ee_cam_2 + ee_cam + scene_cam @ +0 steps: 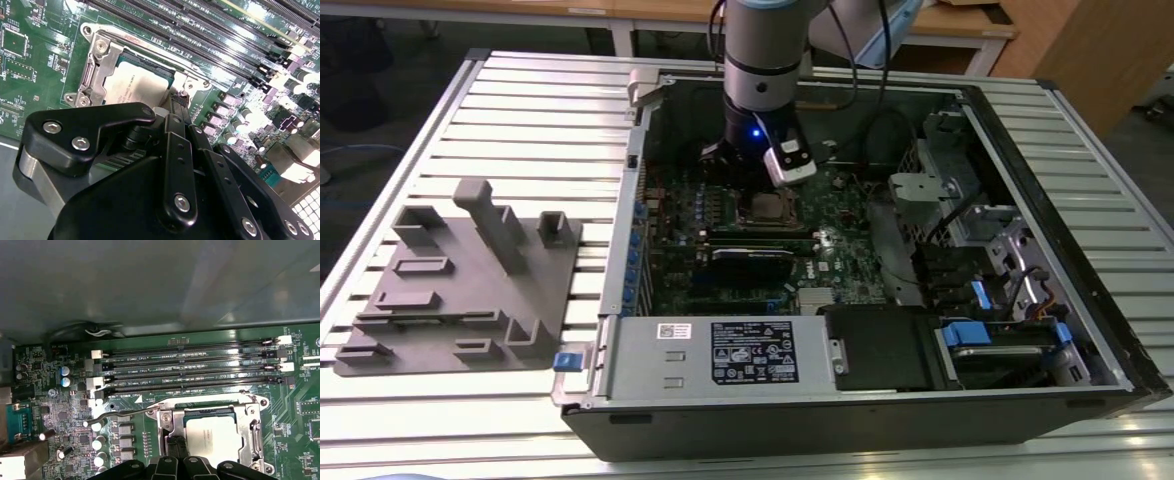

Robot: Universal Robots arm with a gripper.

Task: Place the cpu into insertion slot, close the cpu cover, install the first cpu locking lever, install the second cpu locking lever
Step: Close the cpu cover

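My gripper [176, 102] is closed, its tips together at the socket's [80, 97] edge. The chip [134, 89] sits in that socket under the cover [102, 65]. A lever [125, 413] juts from the socket's corner across the green board [305, 390].

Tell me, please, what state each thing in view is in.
cpu: seated in the insertion slot.
cpu cover: closed over the cpu.
locking lever: sticking out sideways, seemingly unlatched.
gripper: shut, tips at the slot's edge.
computer case: side open.
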